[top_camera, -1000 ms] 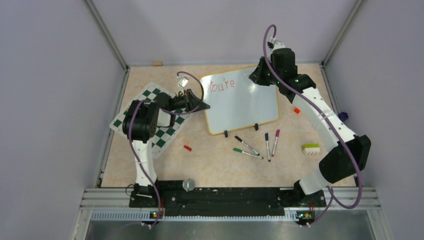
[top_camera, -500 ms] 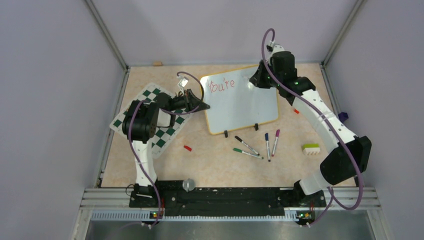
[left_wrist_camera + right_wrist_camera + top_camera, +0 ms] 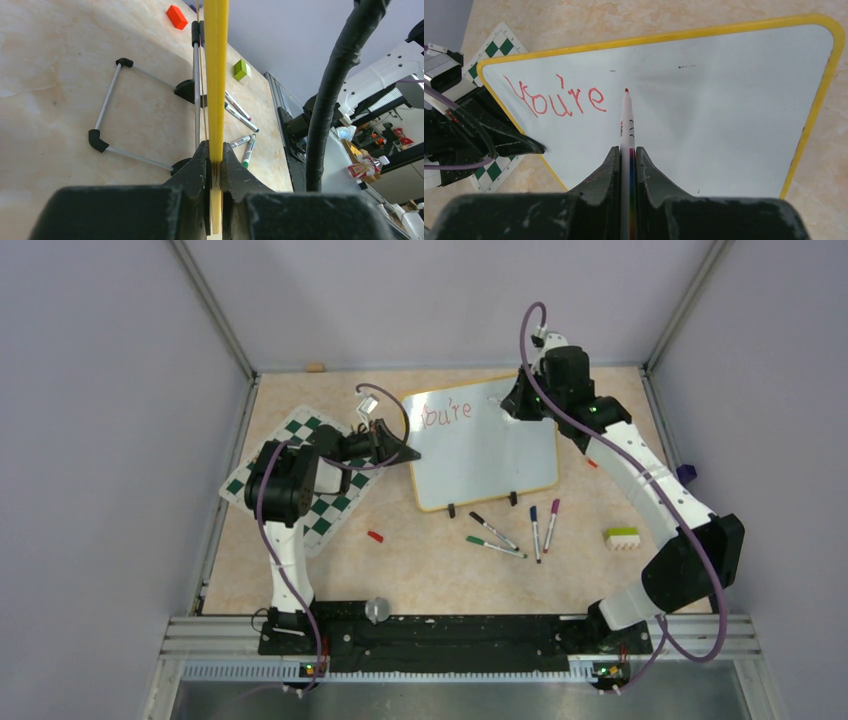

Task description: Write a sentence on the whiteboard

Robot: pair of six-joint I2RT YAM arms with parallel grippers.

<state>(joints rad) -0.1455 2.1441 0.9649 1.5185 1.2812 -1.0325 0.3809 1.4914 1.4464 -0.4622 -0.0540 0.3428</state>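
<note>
The whiteboard (image 3: 485,450), white with a yellow frame, stands tilted on a wire stand, with "You're" (image 3: 556,100) written in red at its top left. My left gripper (image 3: 410,453) is shut on the board's left edge, and the yellow frame (image 3: 216,75) runs up from between its jaws (image 3: 215,160). My right gripper (image 3: 512,405) is over the board's upper part, shut on a white marker (image 3: 626,125). The marker's red tip points at the board just right of the last "e". Whether the tip touches cannot be told.
A green-and-white chess mat (image 3: 305,485) lies under my left arm. Several markers (image 3: 510,532) lie in front of the board. Small red things (image 3: 375,536) (image 3: 593,462) and a green-and-white block (image 3: 622,537) are on the table. The stand's legs (image 3: 112,100) stick out behind the board.
My right gripper has come down slightly with the marker, staying over the board's upper part, right of the written word. The left gripper and the board have stayed put.
</note>
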